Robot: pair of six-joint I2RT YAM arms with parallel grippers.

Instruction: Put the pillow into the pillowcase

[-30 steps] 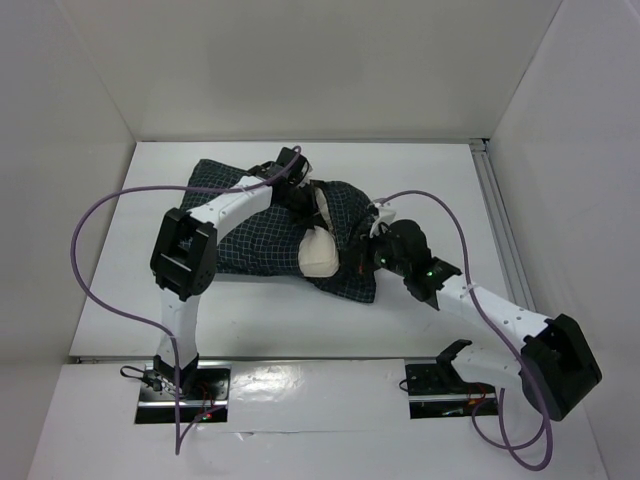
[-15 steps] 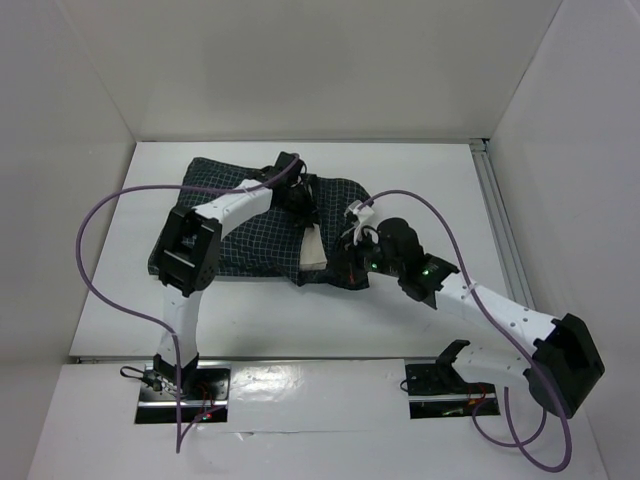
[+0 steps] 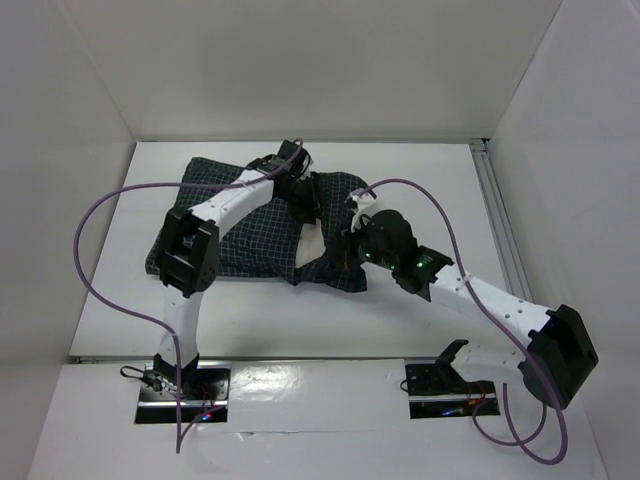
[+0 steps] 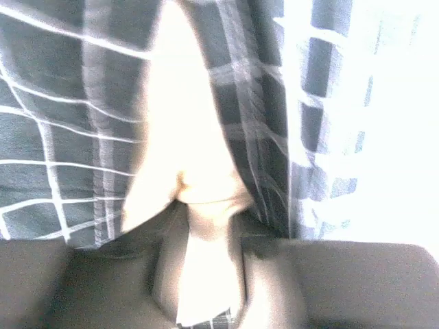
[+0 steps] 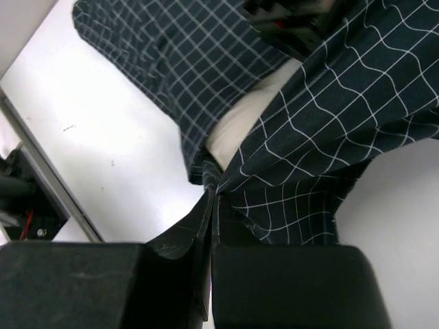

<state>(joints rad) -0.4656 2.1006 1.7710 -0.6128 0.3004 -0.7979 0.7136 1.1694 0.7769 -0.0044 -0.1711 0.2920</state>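
Top external: the pillow (image 3: 310, 243), a bulge a second ago, is now a sliver at the pillowcase (image 3: 240, 225) mouth, its 3 o'clock end, and nearly in. Left wrist: the left gripper (image 4: 206, 264) straddles the pillow's corner, grip unclear. Right wrist: the right gripper (image 5: 211, 199) pinches the hem at 3 o'clock.

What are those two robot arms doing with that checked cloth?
They are stuffing a plain cream soft pillow into a dark navy checked fabric pillowcase on the white table. The right tool is shut, pinching the pillowcase's edge by the opening. The left tool sits at the opening by the pillow. Only a strip of cream shows.
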